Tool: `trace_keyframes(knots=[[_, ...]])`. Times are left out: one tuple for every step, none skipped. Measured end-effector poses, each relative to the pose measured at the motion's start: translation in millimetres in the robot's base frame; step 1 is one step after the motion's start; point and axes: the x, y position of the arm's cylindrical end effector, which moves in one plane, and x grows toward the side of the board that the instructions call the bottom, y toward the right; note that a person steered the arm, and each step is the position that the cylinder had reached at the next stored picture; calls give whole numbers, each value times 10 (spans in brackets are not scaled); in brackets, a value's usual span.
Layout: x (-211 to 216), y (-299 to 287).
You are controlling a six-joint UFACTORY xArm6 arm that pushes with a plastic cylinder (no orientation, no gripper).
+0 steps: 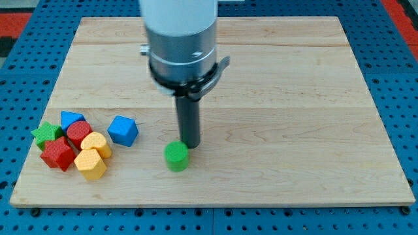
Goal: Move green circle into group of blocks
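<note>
The green circle (176, 156) sits on the wooden board (274, 163) left of centre, near the view's bottom. My tip (191, 145) touches it at its upper right. The group of blocks lies at the view's lower left: a green star (45, 134), a blue block (70, 119), a red round block (79, 132), a red block (57, 154), a yellow rounded block (96, 143) and a yellow block (91, 164). A blue cube (123, 130) stands just right of the group, between it and the green circle.
A blue pegboard (26, 78) surrounds the board on all sides. The arm's wide grey body (181, 39) hangs over the board's upper middle.
</note>
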Motion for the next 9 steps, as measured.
trace_keyframes(knots=[[199,-169],[444,-31],[838,-92],[900,-332],[768,-419],[634,-414],[633,30],[502,113],[479,-307]])
